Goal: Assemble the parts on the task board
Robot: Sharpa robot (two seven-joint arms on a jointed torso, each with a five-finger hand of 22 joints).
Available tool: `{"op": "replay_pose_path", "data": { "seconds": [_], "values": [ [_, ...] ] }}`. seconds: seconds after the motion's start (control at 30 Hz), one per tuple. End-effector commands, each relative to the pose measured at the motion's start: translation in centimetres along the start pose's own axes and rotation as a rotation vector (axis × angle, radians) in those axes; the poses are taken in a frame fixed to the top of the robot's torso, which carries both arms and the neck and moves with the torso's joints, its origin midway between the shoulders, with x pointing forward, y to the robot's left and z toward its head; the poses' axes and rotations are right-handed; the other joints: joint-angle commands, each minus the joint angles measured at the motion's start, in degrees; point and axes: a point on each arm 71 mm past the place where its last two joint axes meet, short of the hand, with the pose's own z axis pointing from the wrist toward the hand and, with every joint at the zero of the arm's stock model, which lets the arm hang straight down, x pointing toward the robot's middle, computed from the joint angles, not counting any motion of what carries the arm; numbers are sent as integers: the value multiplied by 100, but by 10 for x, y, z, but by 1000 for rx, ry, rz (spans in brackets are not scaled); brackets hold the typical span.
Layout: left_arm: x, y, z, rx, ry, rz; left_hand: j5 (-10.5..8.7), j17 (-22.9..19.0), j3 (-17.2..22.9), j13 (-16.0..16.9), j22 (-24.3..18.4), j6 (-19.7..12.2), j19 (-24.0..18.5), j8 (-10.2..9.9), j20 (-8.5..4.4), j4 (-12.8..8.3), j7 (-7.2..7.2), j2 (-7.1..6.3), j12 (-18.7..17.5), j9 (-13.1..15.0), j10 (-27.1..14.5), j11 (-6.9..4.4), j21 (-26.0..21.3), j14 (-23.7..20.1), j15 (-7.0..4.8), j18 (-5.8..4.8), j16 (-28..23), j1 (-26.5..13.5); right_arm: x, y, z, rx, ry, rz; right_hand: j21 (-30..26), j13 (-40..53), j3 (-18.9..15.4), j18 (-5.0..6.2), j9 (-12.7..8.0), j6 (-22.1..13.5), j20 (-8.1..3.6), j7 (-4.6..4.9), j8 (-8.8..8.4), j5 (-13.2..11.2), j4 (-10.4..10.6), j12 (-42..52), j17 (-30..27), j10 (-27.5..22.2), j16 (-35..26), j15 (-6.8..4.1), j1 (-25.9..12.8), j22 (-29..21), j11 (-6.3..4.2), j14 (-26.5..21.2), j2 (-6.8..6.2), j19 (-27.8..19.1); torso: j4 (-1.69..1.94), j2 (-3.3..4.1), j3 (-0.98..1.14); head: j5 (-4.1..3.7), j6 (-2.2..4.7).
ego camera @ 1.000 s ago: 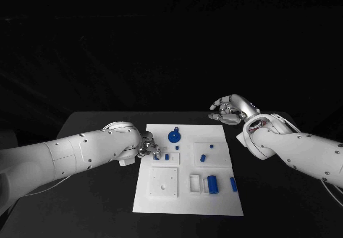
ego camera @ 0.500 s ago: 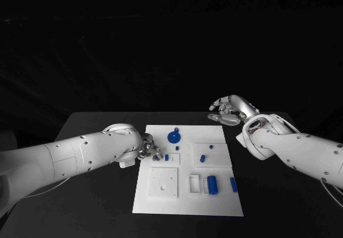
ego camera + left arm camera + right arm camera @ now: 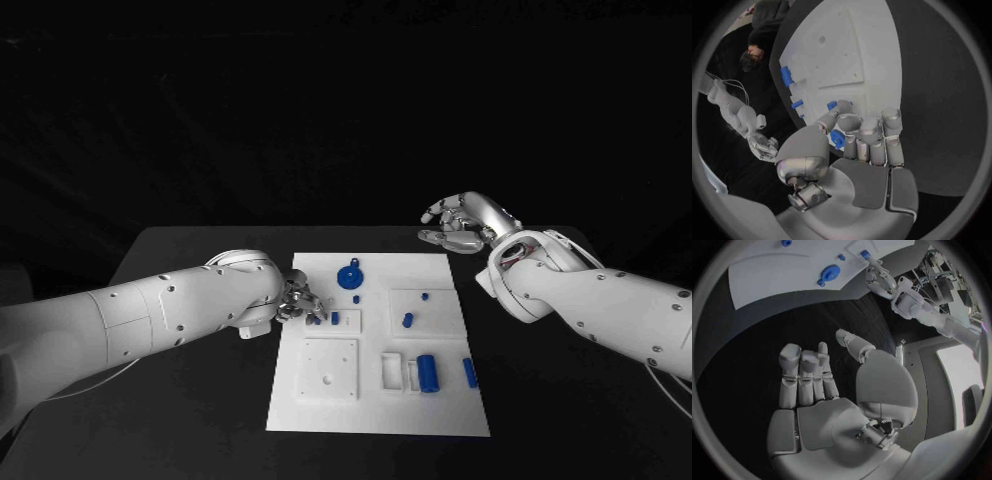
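A: Left hand (image 3: 299,303) at the task board's (image 3: 378,410) left edge, fingers (image 3: 870,137) curled in tight, thumb brought across.

B: Holding anything?

A: Pinching a small blue part (image 3: 837,138) between thumb and curled fingers, as seen from the left wrist. Just past the fingertips, a second blue piece (image 3: 335,318) standing in the small square recess.

B: And the right hand (image 3: 464,224)?

A: Raised above the table (image 3: 202,260) beyond the board's far right corner, well apart from every part. Fingers (image 3: 801,375) loosely bent, thumb set apart, nothing between them.

B: Rest of the parts?

A: Round blue disc (image 3: 351,274) near the board's far edge, a short way beyond the left fingertips. Tiny blue peg (image 3: 358,298) just beside it. Small blue stub (image 3: 426,295) and a slanted blue piece (image 3: 408,320) in the right-hand square tray, between the two hands. Larger blue cylinder (image 3: 427,372) on its side at the near tray, slim blue bar (image 3: 469,372) just beside it toward the board's right edge. White square block (image 3: 329,368) with a hole on the near left, below the left fingers.
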Motion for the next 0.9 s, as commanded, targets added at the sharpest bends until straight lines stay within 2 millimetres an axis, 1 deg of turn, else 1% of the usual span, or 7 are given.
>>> {"op": "replay_pose_path", "data": {
  "seconds": [0.03, 0.3, 0.33, 0.4, 0.53, 0.67, 0.9],
  "values": [
    [-1, 2, 0, 1, -4, -2, -29, -7, -2, -8, 44, 7, -39, -35, -574, 32, 0, -66, 17, 6, 30, 23, -1, -1, -9, 105, -2, -10, 1, 1, 0, -12, 9, -1, -32, -6, -46, 487, -1, -13, -24, 53, -23, 20, 2, 16, 5, -25, -35, 37, 10, 95, -3, -13, 9, -23, -2, 0, -1, -4, 8],
    [-8, 7, -1, 22, -93, -71, -317, -42, 7, -78, 34, -109, -55, -125, -586, 194, 22, -340, -45, 6, 4, 27, -25, -40, -47, 124, -49, -53, 0, 0, 0, -11, 3, 1, -33, -7, -57, 487, -2, -15, -23, 53, -25, 30, 11, 16, 6, -27, -36, 37, -8, 95, -3, -15, 11, -25, -3, 0, -7, -35, 25],
    [-9, 7, -1, 26, -110, -90, -333, -54, 11, -103, 30, -166, -61, -179, -588, 230, 40, -426, -76, -15, -9, 37, -34, -58, -56, 127, -70, -64, 0, 0, 0, -11, 2, 2, -33, -8, -58, 487, -2, -15, -22, 53, -25, 31, 12, 16, 6, -27, -37, 37, -10, 95, -3, -15, 11, -25, -3, 0, -10, -38, 27],
    [-12, 9, -2, 63, -127, -178, -364, -132, 195, -148, -25, -374, -102, -359, -589, 523, 125, -840, -208, -68, -95, 115, -126, -187, -120, 138, -231, -80, 0, 0, 1, -11, 1, 3, -34, -9, -66, 487, -2, -18, -21, 54, -27, 37, 19, 16, 6, -28, -37, 37, -23, 95, -2, -15, 11, -25, -5, -2, -8, -48, 29],
    [-17, 12, -2, 84, -144, -286, -364, -176, 306, -95, -62, -582, -133, -504, -569, 848, 197, -1125, -310, -64, -272, 164, -183, -271, -170, 112, -323, -97, 0, 0, 0, -9, 0, 3, -34, -10, -72, 487, -3, -21, -21, 55, -29, 45, 24, 16, 6, -29, -38, 38, -33, 95, -1, -16, 11, -26, 2, -3, -2, -63, 36],
    [-18, 12, -2, 103, -144, -330, -371, -208, 377, -55, -72, -1474, -188, -1122, -559, 1041, 448, -1426, -361, -434, -360, 385, -213, -332, 4, 99, -355, -94, 0, 0, 1, -8, 0, 3, -35, -10, -75, 487, -3, -23, -21, 55, -30, 48, 26, 16, 6, -29, -38, 38, -36, 95, -1, -16, 10, -26, 4, -1, 1, -70, 50],
    [-30, 7, -8, 248, -312, -409, -367, -234, 379, -38, -74, -1617, -250, -1270, -537, 1134, 531, -1498, -411, -613, -445, 472, -236, -397, 90, 76, -396, -67, 0, -1, 0, -7, 1, 5, -36, -11, -79, 487, -3, -25, -20, 56, -31, 53, 29, 15, 6, -31, -39, 39, -42, 94, -1, -17, 10, -27, 6, 0, 2, -83, 58]
  ]
}}
